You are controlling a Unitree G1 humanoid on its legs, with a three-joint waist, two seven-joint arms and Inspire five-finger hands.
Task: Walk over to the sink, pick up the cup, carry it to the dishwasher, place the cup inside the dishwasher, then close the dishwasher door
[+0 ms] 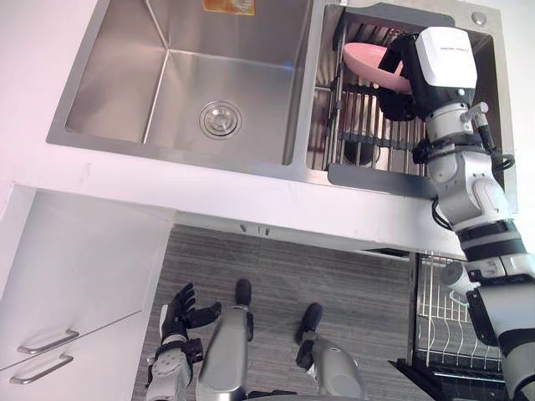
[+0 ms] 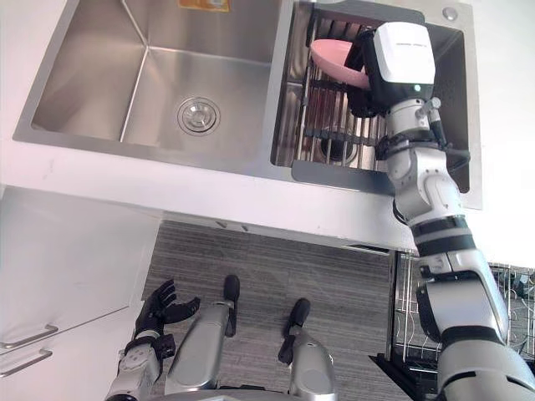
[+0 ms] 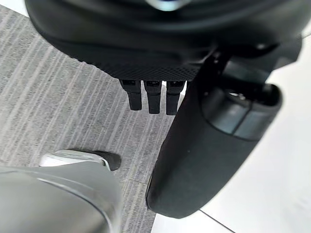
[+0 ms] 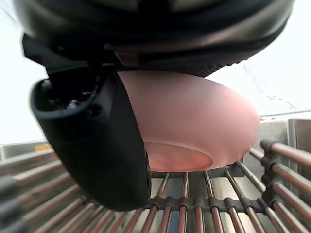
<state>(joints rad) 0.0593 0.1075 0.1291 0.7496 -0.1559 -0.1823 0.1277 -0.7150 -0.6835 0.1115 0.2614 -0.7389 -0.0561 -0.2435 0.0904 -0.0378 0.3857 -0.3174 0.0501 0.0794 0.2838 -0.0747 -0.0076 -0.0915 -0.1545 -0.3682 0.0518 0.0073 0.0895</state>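
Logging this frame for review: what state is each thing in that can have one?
pink cup: tilted, gripped over the sink rack.
right hand: shut on the pink cup.
left hand: open, hanging low.
dishwasher: open, rack showing.
cabinet drawers: shut.

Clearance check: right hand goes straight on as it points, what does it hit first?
The pink bowl: the right hand has its thumb against it. Just beyond, probably the wire rack in the sink.
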